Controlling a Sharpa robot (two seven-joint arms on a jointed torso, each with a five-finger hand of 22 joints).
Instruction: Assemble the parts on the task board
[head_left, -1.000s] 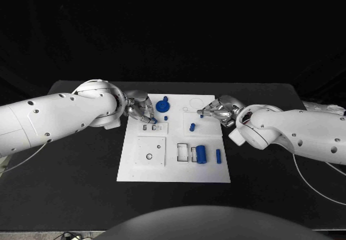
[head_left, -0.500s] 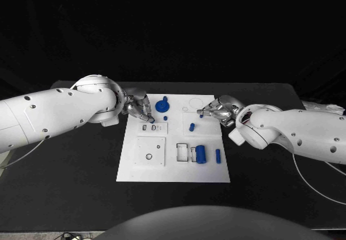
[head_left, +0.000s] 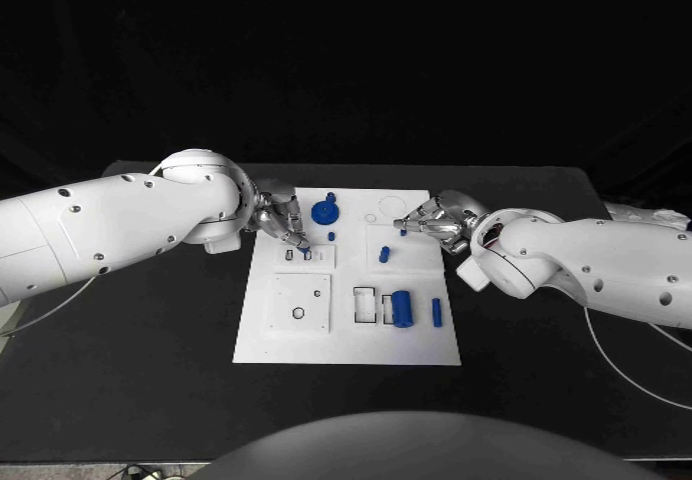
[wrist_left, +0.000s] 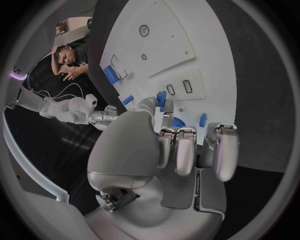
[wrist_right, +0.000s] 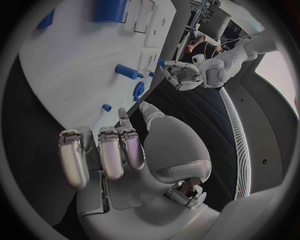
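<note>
Glossy white arms (head_left: 116, 225) dotted with screws, silver robot hands (head_left: 277, 222).

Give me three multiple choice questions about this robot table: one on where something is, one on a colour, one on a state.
1. Where does the blue gear lie?
A. At the far end of the task board, beside the left robot hand
B. At the board's near edge
C. Off the board

2. What colour is the task board?
A. Black
B. White
C. Blue

3. What is the state of the large blue cylinder?
A. Lying on its side on the board, untouched
B. Gripped in a robot hand
C. Standing upright off the board

Answers: 1 A, the head view shows the gear at the far end next to that hand's fingers. 2 B, the plate is white against the dark table. 3 A, it rests flat on the near right part of the board with nothing touching it.
</note>
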